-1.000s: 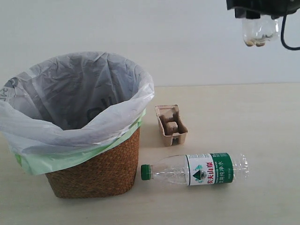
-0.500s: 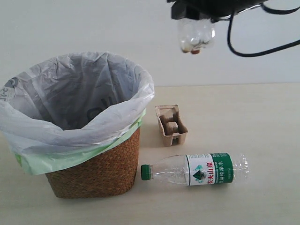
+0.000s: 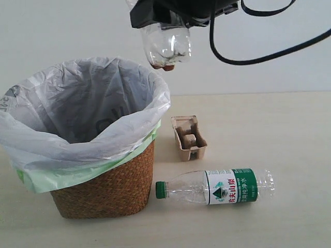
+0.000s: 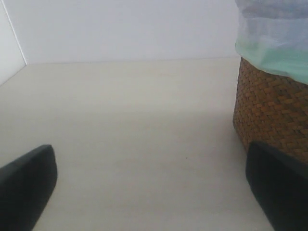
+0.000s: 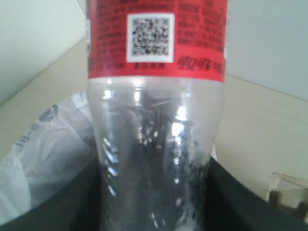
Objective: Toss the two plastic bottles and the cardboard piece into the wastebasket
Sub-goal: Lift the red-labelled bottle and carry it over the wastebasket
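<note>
My right gripper (image 3: pixel 165 18) is shut on the red-label bottle (image 3: pixel 166 46), which hangs high over the right rim of the wastebasket (image 3: pixel 103 191). In the right wrist view that bottle (image 5: pixel 156 120) fills the picture between the dark fingers (image 5: pixel 240 202), above the white bag (image 5: pixel 43 154). The green-cap bottle (image 3: pixel 217 187) lies on its side on the table right of the basket. The cardboard piece (image 3: pixel 189 137) sits behind it. My left gripper (image 4: pixel 154 192) is open, low over bare table beside the wicker wall (image 4: pixel 269 115); it is out of the exterior view.
A black cable (image 3: pixel 269 46) loops down from the right arm at the top right. A pale wall stands behind the light wooden table (image 3: pixel 269 119).
The right gripper has carried the red-label bottle leftward and slightly down, from the top right corner to above the basket's right rim. Nothing on the table has moved.
</note>
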You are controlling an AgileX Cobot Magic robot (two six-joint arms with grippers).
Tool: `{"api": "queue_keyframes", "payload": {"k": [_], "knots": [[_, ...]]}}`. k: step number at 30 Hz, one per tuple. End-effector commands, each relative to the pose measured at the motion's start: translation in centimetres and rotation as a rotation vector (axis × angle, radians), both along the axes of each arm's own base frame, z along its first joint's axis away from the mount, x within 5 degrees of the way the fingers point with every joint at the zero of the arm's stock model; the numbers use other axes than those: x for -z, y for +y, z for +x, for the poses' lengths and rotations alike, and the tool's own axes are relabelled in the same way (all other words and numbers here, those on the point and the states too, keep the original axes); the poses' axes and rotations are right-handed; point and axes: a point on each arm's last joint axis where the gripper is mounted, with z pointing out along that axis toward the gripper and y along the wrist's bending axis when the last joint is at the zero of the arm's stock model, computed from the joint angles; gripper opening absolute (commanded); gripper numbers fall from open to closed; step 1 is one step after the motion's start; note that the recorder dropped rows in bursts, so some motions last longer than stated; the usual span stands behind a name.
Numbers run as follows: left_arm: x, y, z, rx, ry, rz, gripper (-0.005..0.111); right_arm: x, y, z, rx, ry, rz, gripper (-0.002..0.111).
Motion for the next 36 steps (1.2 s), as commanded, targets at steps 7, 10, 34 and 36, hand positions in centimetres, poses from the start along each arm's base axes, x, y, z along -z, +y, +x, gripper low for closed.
{"api": "queue_keyframes", "payload": {"k": [7,10,34,36], "knots": [[-0.2,0.0,0.0,0.003,-0.015,-0.009,0.108,1.0,-4.6,1.7,0.275,-0.140,-0.537,0.000],[-0.2,0.0,0.0,0.003,-0.015,-0.009,0.108,0.8,-6.3,2.1,0.424,-0.152,-0.653,0.000],[-0.2,0.0,0.0,0.003,-0.015,-0.009,0.108,-3.8,1.1,-0.9,-0.124,-0.099,0.250,0.000],[-0.2,0.0,0.0,0.003,-0.015,-0.009,0.108,-3.4,1.0,-0.8,-0.131,-0.127,0.188,0.000]]}}
